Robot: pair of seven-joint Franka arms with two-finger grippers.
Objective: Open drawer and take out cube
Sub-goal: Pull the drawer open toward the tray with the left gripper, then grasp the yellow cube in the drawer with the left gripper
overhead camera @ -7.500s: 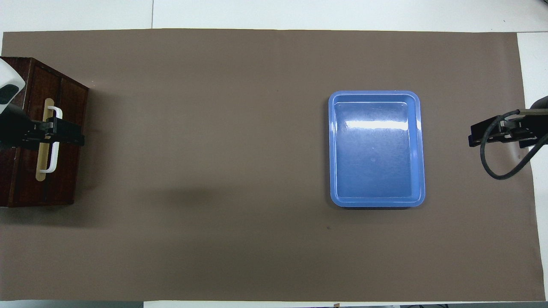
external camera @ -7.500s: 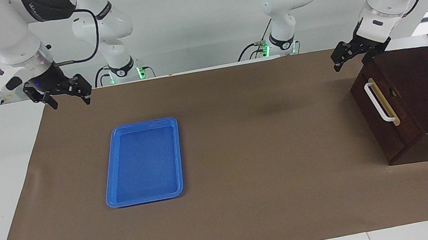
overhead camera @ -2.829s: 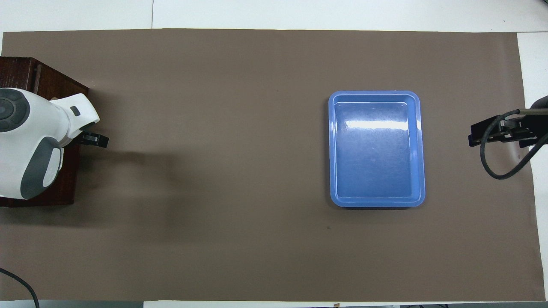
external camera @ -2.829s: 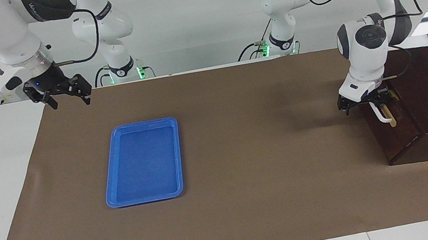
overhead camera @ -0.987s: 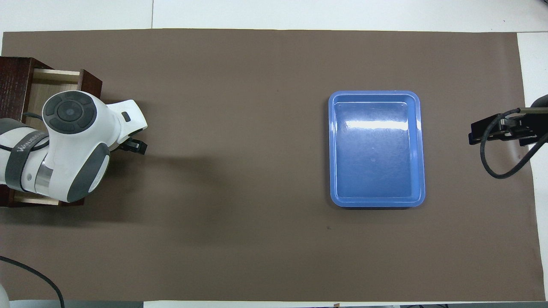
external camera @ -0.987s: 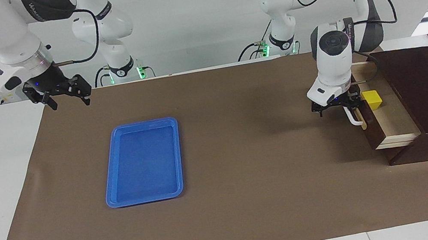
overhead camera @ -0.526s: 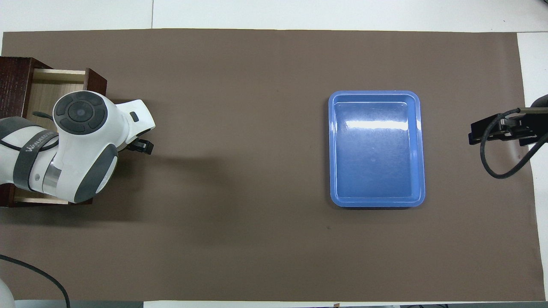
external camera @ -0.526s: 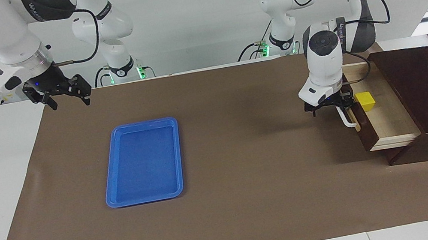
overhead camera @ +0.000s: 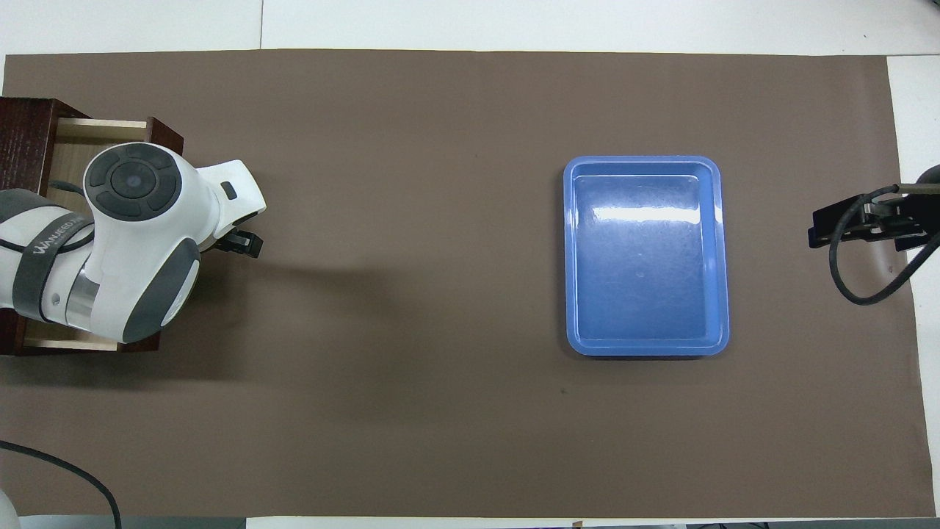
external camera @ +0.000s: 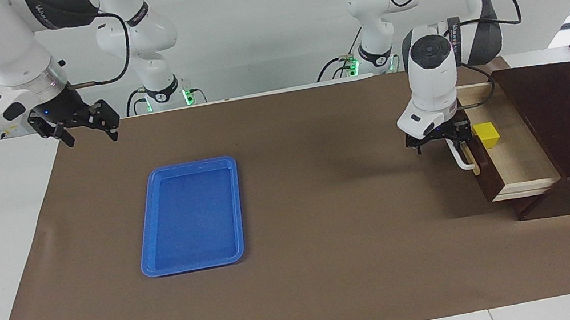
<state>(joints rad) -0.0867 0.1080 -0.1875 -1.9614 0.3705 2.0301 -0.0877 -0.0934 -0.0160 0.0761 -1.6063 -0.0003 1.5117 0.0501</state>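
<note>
step: drawer (external camera: 518,167) stands open, cube (external camera: 487,135) inside | left hand (external camera: 439,141) open at handle (external camera: 459,158) | right hand (external camera: 74,126) open, waits | next: lift clear, descend over cube

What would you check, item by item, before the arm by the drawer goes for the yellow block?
1. Drawer pulled out far enough to reach inside: ok, its pale interior is exposed.
2. Cube visible and uncovered: ok, it sits in the drawer close to the drawer front.
3. Left gripper free of the white handle: cannot tell, it is at the handle's upper end.
4. Left gripper over the cube: not ok, it is beside the drawer front, not above the block.
5. Right gripper out of the way: ok, it waits open over the mat's edge at the right arm's end.
6. Blue tray free to receive something: ok, nothing lies in it.
</note>
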